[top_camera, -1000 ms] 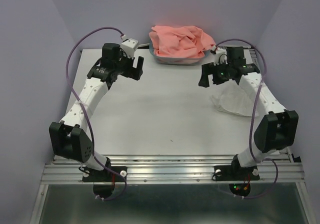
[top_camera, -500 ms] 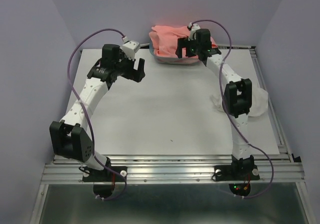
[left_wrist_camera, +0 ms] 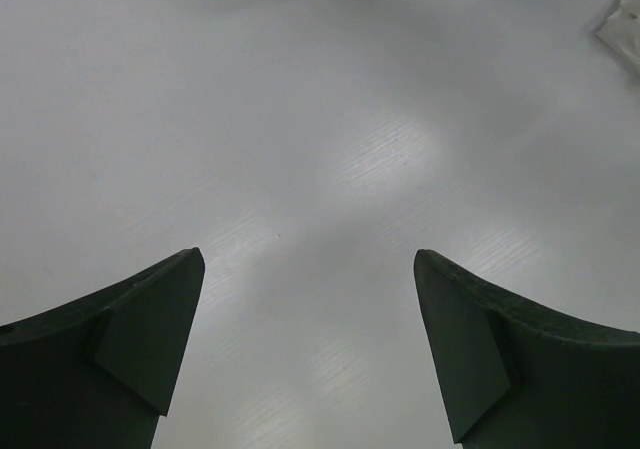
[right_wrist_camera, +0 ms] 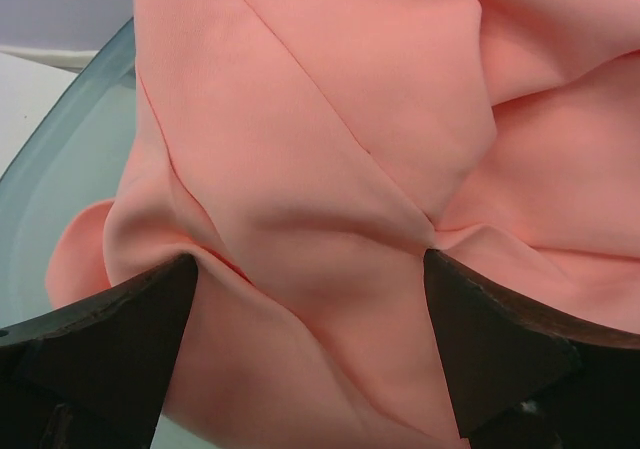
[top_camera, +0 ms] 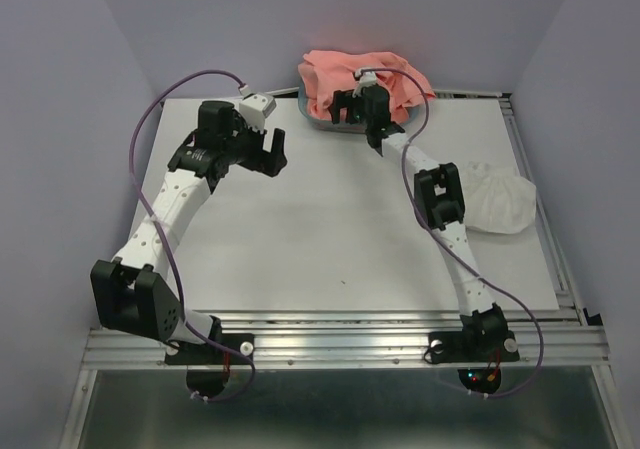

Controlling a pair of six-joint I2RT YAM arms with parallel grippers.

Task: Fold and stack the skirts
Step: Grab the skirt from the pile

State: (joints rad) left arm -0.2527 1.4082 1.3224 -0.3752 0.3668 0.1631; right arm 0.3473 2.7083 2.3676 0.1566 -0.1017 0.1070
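The salmon-pink skirt (top_camera: 355,77) lies bunched in a teal tub (top_camera: 318,121) at the back edge of the table. My right gripper (top_camera: 358,115) reaches into it, open. In the right wrist view its wide-spread gripper (right_wrist_camera: 310,264) presses into a fold of the pink skirt (right_wrist_camera: 330,149) without pinching it. The white skirt (top_camera: 497,202) lies crumpled on the table at the right, beside the right arm. My left gripper (top_camera: 265,157) hovers open over bare table at the back left. The left wrist view shows the left gripper (left_wrist_camera: 310,259) with nothing in it.
The tub's translucent rim (right_wrist_camera: 60,149) shows left of the pink cloth. A scrap of white cloth (left_wrist_camera: 625,24) sits at the upper right corner of the left wrist view. Purple walls close in the grey table (top_camera: 300,239) on three sides.
My right arm has swung from above the white skirt at the right to the tub at the back and stretched out into the pink skirt. The left arm shifted slightly toward the front.
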